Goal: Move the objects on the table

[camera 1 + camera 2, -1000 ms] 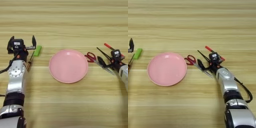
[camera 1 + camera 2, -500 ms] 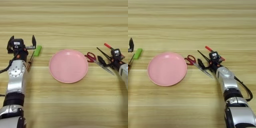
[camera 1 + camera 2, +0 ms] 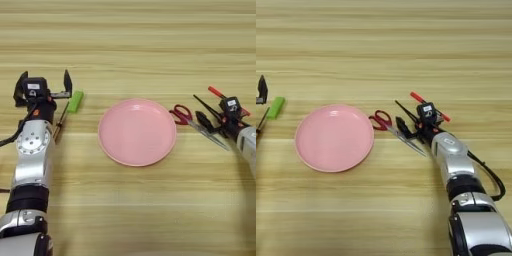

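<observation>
Two grippers are mine, and both show in the left eye view. My left gripper [image 3: 44,84] hovers above the left part of the table [image 3: 130,40], fingers spread wide, holding nothing. Just beside it lies a small green thing [image 3: 75,101], and a thin screwdriver [image 3: 60,122] lies along my arm. A round pink plate [image 3: 137,131] rests in the middle with nothing in it. On the right are scissors with red handles [image 3: 189,119]. My right gripper [image 3: 212,113] is over them, fingers apart, but I cannot tell if it touches them. A black pen with red ends [image 3: 222,96] lies behind it.

In the right eye view, the right gripper [image 3: 407,117] shows better. One finger points over the scissors [image 3: 390,126] and the pen [image 3: 425,104] is close behind. It grips nothing yet.

I think the job has hardly begun. All the tools are on the table, waiting to be moved.
</observation>
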